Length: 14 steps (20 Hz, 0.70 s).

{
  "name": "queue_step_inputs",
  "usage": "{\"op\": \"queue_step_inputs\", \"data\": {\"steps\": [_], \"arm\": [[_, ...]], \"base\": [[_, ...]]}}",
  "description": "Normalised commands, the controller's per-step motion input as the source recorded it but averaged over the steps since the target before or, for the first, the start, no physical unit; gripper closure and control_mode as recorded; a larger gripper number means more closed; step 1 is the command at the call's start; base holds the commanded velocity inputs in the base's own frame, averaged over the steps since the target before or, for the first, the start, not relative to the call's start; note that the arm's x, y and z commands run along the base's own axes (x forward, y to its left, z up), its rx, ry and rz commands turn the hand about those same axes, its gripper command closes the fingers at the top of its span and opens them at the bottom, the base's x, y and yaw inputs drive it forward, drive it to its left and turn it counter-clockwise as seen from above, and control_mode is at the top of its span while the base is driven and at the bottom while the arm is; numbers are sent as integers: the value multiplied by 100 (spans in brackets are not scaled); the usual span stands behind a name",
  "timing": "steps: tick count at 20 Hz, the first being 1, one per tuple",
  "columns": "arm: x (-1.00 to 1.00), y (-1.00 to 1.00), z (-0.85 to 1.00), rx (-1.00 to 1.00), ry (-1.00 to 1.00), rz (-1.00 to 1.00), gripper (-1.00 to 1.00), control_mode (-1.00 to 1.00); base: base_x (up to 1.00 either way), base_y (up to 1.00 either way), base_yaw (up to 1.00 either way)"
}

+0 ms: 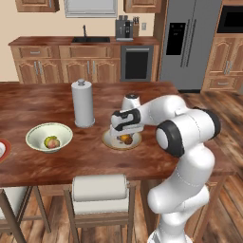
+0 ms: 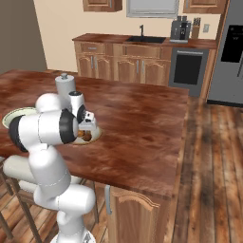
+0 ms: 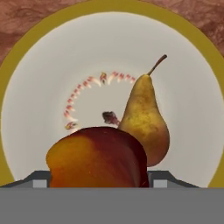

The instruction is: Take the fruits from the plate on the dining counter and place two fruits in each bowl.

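Pincer low over shallow tan-rimmed bowl on glossy reddish-brown wood desk. Pincer fingers clamped either side of orange-red round fruit, close under hand. Brown-yellow pear just beyond held fruit, inside same bowl. Deep cream bowl well left of pincer, holding yellow-green fruit and pinkish fruit. Grey paper towel roll behind, left of pincer.

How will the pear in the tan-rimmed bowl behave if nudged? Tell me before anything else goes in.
The pear lies on its side in the tan-rimmed bowl, fat at one end, so it would probably pivot in an arc rather than roll straight. Its skin looks smooth, so a grip may slip. The bowl's dished floor should keep it inside.
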Motion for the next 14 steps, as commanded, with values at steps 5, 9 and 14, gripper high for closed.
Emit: {"op": "queue_step_inputs", "data": {"steps": [5,9,14], "arm": [[5,0,-1,0,0,0,100,-100],[31,4,0,0,0,0,100,-100],[2,3,-12,0,0,0,100,-100]], "base": [[0,0,0],[0,0,0],[0,0,0]]}}
